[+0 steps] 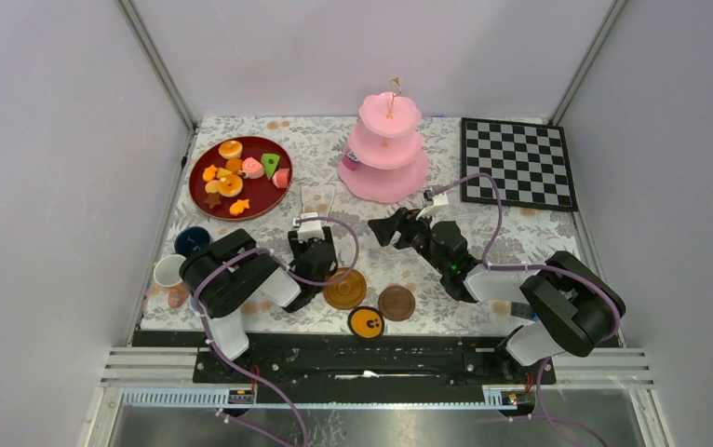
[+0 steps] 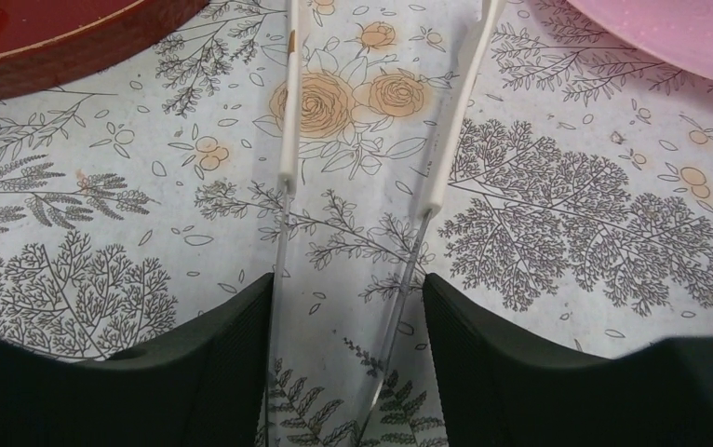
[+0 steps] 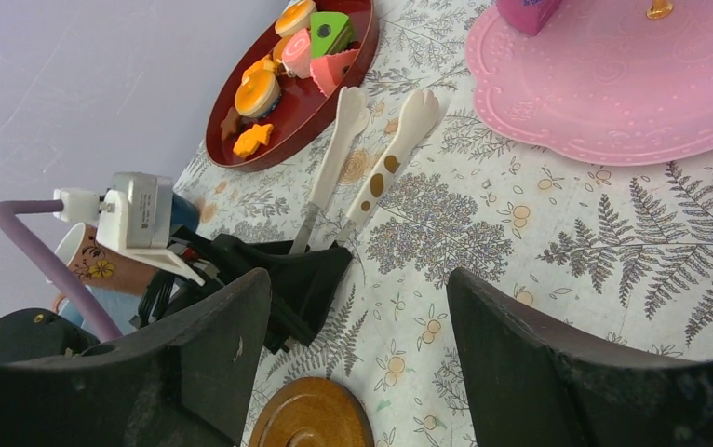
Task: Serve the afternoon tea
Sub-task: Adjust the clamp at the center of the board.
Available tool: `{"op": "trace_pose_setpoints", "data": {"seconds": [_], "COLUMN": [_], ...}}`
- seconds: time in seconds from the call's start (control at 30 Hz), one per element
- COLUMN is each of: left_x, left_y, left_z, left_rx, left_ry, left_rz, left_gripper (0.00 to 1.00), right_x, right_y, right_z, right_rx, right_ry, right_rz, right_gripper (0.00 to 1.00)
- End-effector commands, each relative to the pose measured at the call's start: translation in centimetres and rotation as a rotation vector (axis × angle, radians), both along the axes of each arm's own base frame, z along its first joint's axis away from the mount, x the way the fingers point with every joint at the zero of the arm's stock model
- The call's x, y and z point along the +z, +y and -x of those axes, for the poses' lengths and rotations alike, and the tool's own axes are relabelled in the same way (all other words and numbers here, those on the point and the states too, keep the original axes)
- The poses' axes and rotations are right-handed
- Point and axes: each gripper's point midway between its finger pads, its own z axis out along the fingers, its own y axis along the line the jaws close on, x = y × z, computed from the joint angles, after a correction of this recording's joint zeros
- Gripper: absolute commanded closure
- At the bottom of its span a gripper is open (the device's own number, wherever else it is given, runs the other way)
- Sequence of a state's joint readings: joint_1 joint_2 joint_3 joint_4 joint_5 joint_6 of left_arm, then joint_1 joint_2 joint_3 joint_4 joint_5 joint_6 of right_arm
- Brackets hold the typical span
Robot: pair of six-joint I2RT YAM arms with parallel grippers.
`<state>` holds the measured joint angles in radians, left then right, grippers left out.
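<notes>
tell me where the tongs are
Left of centre in the top view, the tongs sit between the fingers of the left gripper, tips toward the gap between red tray and pink cake stand.

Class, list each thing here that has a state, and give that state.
left gripper: closing on tongs
right gripper: open, empty
tongs: tips apart, nothing between
cake stand: upright, one pastry on bottom tier
red plate: loaded with pastries
saucers: bare, no cups
cups: upright, off saucers

The tray (image 1: 262,197) sits left of the cake stand (image 1: 392,182), chessboard (image 1: 517,163) right.
</notes>
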<state>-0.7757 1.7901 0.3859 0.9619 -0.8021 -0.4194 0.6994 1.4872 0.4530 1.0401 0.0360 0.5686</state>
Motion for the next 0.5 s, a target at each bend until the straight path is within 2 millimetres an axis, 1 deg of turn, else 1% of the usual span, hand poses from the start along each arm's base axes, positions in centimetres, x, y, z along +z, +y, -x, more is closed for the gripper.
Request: {"op": "trace_pose_setpoints", "data": {"seconds": [0.0,0.13,0.27,0.33,0.4,0.47], "left_x": [-1.9,-0.6,-0.1,0.3,1.3,2.3], "left_y": [0.3,-0.5,-1.6,-1.8,-1.9,-1.6], "left_z": [0.6,0.1,-0.2,-0.2,-0.5,-0.5], "left_rx": [0.009,-0.011,-0.031,-0.032,-0.029,-0.028], "left_ry": [0.108,0.127,0.189,0.218,0.235,0.254], "left_rz": [-0.072,-0.077,-0.074,-0.081,-0.083,-0.087], "left_gripper": [0.42,0.46,0.48,0.48,0.48,0.49], "right_x": [2.1,2.1,2.1,2.2,2.2,2.2], "right_y": [-0.3,-0.4,-0.5,-0.5,-0.5,-0.6], "right_z": [-0.6,-0.6,-0.6,-0.6,-0.6,-0.6], "right_rx": [-0.023,-0.028,-0.03,-0.032,-0.034,-0.034], "right_ry": [-0.076,-0.078,-0.079,-0.079,-0.08,-0.08], "right_rz": [-0.026,-0.026,-0.023,-0.024,-0.025,-0.026], "right_gripper": [0.24,0.24,0.24,0.24,0.24,0.24]}}
